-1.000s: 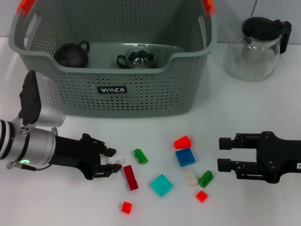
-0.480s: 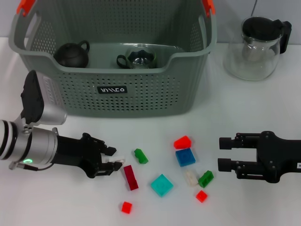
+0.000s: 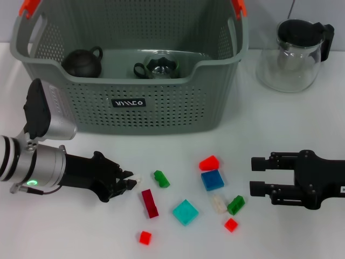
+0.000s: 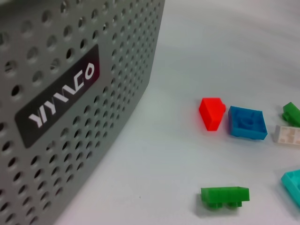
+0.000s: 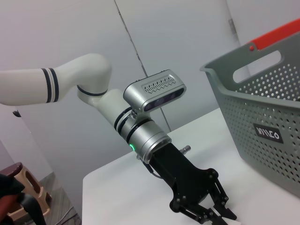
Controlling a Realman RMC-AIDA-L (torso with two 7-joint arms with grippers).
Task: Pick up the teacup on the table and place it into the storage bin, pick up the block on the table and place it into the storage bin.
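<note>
Hovering low at the near left, the left gripper (image 3: 128, 183) pinched a small white block (image 3: 136, 178) between its fingertips — grip looked shallow, so a slow lift toward the storage bin (image 3: 161, 113) behind was advisable. The right gripper (image 3: 257, 177) sat parked, fingers spread.

The large grey perforated plastic storage bin (image 3: 161, 110) stands upright; a dark glass teacup (image 3: 157, 67) sits inside it, and small coloured blocks, including a dark red bar (image 3: 149, 203), lie in front.
</note>
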